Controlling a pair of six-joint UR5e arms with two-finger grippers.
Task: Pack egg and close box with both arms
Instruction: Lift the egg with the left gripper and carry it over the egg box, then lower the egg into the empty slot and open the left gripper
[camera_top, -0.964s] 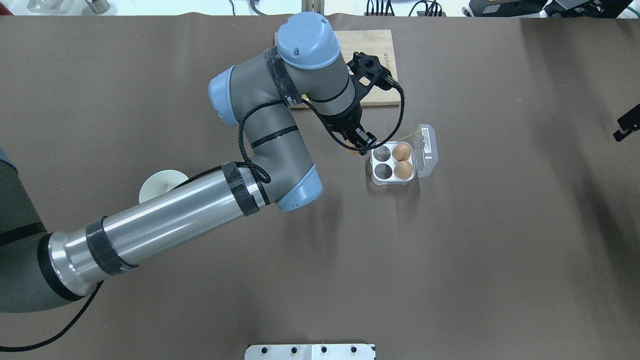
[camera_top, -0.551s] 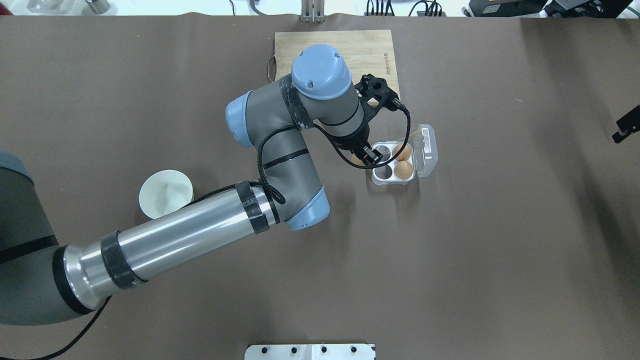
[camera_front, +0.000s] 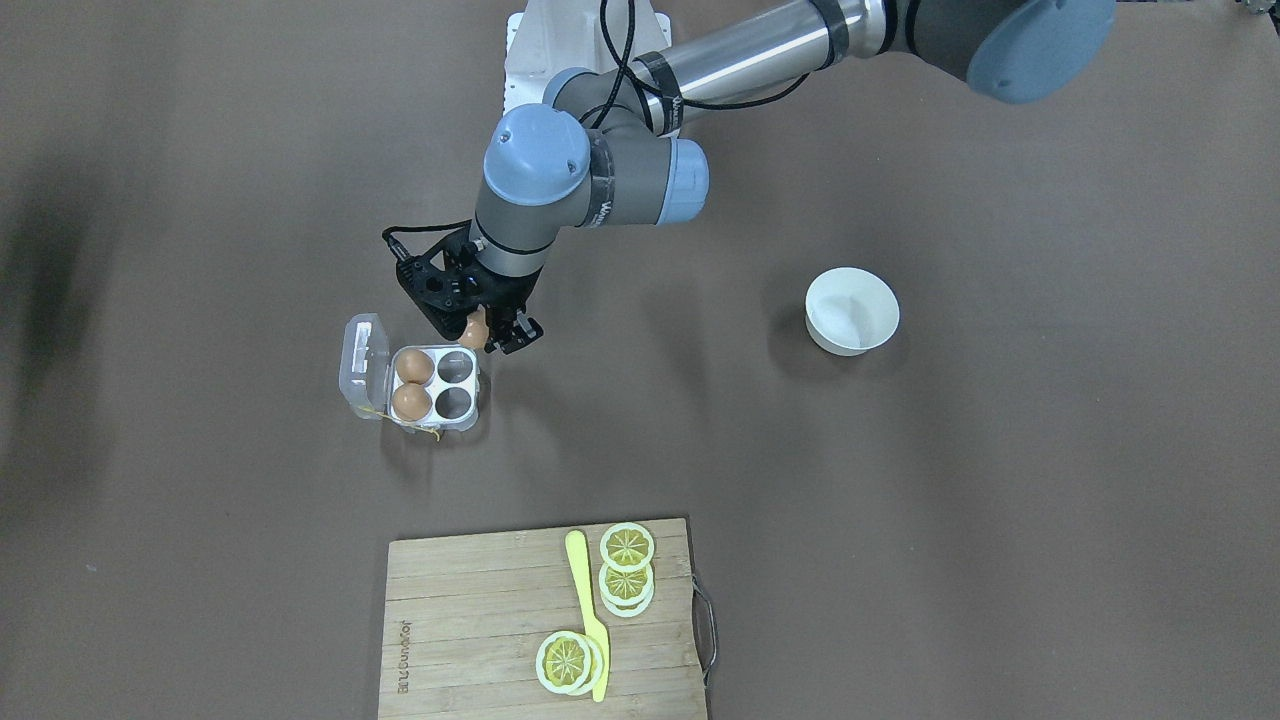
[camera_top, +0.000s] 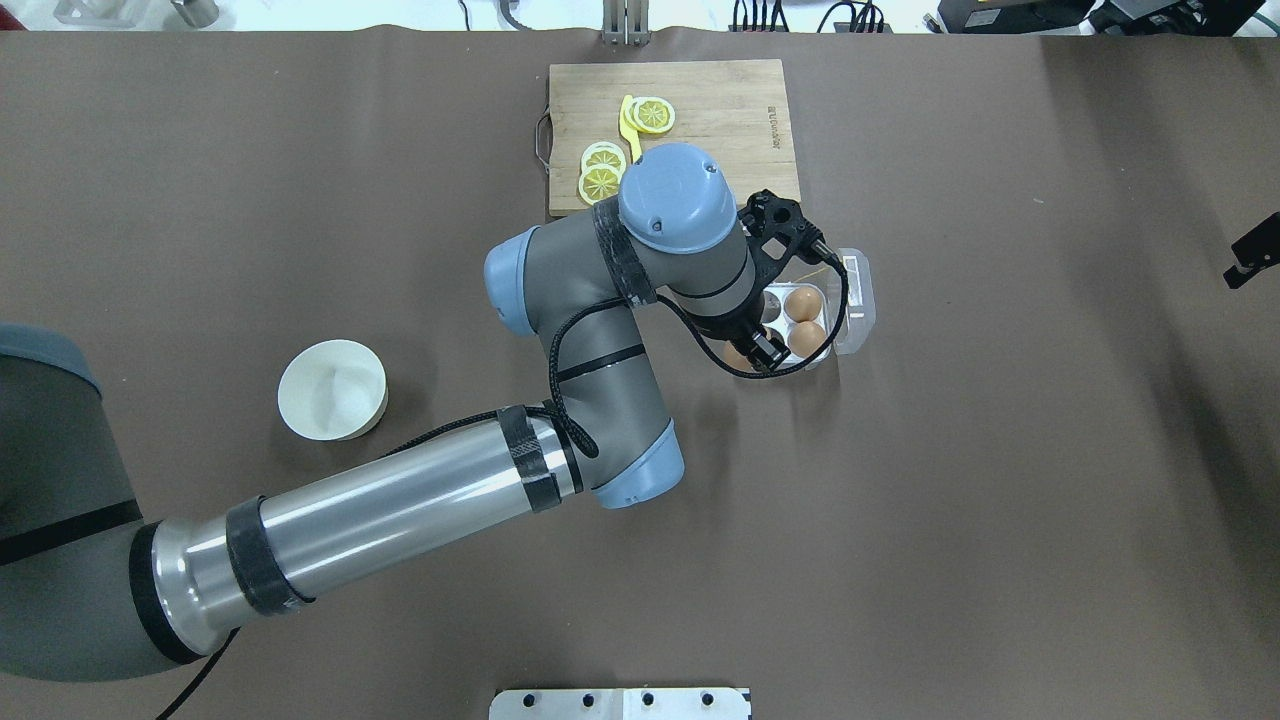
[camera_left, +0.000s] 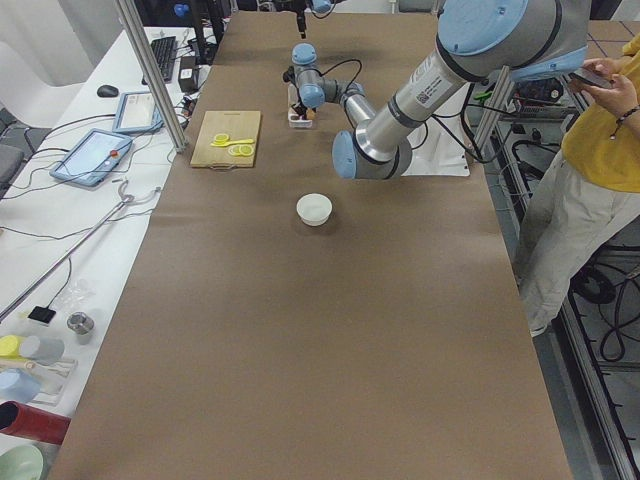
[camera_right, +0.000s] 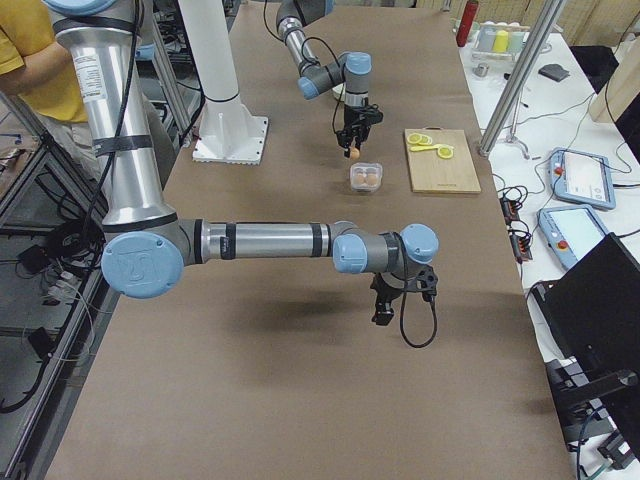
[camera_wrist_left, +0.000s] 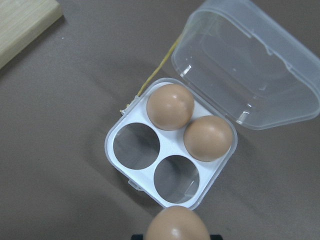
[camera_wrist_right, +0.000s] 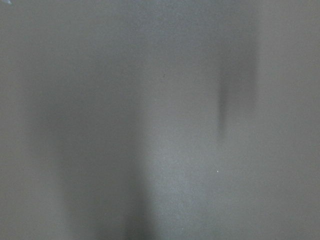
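Held egg (camera_wrist_left: 177, 224): clamped in the left end effector (camera_front: 485, 333), raised just off the box's (camera_wrist_left: 170, 147) near edge. The two nearer cups (camera_wrist_left: 136, 144) are shown empty; two eggs (camera_wrist_left: 170, 106) are seated beyond, beside the opened lid (camera_wrist_left: 250, 70). The right end effector (camera_right: 385, 305) is seen well apart from the box; its opening cannot be told.
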